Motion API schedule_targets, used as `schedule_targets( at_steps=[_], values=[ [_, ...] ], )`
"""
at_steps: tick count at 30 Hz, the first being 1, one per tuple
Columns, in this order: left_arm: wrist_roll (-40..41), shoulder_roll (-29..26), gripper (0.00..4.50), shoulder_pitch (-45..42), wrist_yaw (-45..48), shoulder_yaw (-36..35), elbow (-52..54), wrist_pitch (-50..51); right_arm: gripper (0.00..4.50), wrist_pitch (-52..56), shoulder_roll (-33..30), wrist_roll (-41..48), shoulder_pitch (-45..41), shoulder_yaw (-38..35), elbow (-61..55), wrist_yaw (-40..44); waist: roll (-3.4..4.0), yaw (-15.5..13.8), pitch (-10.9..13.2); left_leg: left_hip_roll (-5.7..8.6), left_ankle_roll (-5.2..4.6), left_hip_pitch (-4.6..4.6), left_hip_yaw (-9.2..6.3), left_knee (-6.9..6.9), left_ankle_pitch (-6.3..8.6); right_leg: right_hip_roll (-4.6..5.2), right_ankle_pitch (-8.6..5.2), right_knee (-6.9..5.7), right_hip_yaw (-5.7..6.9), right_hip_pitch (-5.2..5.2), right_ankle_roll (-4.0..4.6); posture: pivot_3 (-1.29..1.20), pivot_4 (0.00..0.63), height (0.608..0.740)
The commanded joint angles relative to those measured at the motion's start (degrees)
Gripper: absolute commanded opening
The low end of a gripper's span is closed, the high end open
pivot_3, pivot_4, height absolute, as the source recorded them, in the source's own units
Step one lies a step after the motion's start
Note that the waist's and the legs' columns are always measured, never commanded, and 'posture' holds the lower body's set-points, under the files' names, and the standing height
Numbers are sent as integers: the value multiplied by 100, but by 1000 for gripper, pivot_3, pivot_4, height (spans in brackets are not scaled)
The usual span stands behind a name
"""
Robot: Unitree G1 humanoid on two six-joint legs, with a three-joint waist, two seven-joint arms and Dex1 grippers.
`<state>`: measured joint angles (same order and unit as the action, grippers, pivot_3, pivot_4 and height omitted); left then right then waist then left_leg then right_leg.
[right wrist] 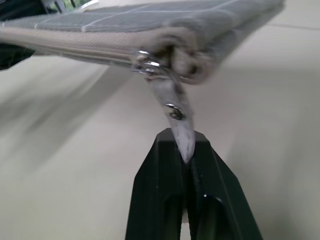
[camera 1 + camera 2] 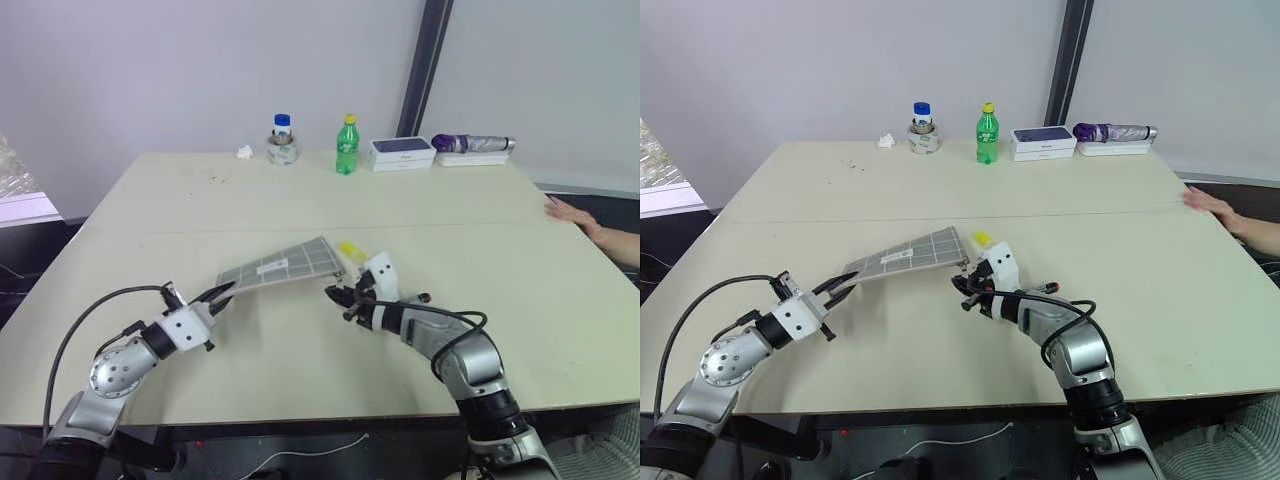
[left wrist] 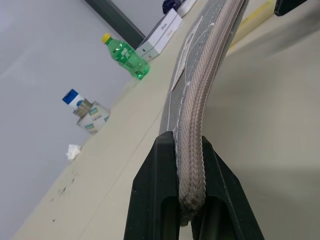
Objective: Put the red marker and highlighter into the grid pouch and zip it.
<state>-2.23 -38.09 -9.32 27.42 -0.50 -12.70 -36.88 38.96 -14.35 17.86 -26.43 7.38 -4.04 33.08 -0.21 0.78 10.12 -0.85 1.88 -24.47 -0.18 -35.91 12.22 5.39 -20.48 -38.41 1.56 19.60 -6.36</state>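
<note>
The grid pouch [image 2: 285, 264] is held off the table, tilted, its far right end higher. My left gripper [image 2: 222, 297] is shut on the pouch's left end; in the left wrist view its fingers [image 3: 160, 200] pinch the zipper seam. At the pouch's right end my right gripper [image 2: 340, 295] is shut on the zipper pull [image 1: 177, 117], a thin tab hanging from the slider. The yellow highlighter [image 2: 350, 250] lies on the table just behind that corner. The red marker is on the table, partly hidden behind my right arm.
Along the table's far edge stand a green bottle [image 2: 346, 146], a tape roll with a blue-capped jar [image 2: 282, 145], a white box [image 2: 402, 153] and a purple umbrella [image 2: 475, 145]. A person's hand [image 2: 575, 215] rests on the right edge.
</note>
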Motion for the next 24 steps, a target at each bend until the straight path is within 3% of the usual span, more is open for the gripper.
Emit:
schedule_targets(
  at_steps=[1,10,24],
  values=[
    [-139,35,0,62,-93,-73,250,12,62,-86,-212,-349,-317,368,-410,10,0,1,0,0,0,0,0,0,0,0,0,0,-1,1,0,0,150,740],
    [-367,370,0,182,-237,-15,664,473,62,-579,-528,-1237,-733,1419,-377,289,0,-3,0,0,0,-1,-1,0,0,0,0,1,-1,1,0,0,150,740],
    [-566,727,0,213,-274,188,1232,984,62,-1696,-108,-1826,-1196,2056,113,803,0,1,0,1,0,-1,-2,1,0,-2,0,3,0,1,0,0,150,740]
  ],
)
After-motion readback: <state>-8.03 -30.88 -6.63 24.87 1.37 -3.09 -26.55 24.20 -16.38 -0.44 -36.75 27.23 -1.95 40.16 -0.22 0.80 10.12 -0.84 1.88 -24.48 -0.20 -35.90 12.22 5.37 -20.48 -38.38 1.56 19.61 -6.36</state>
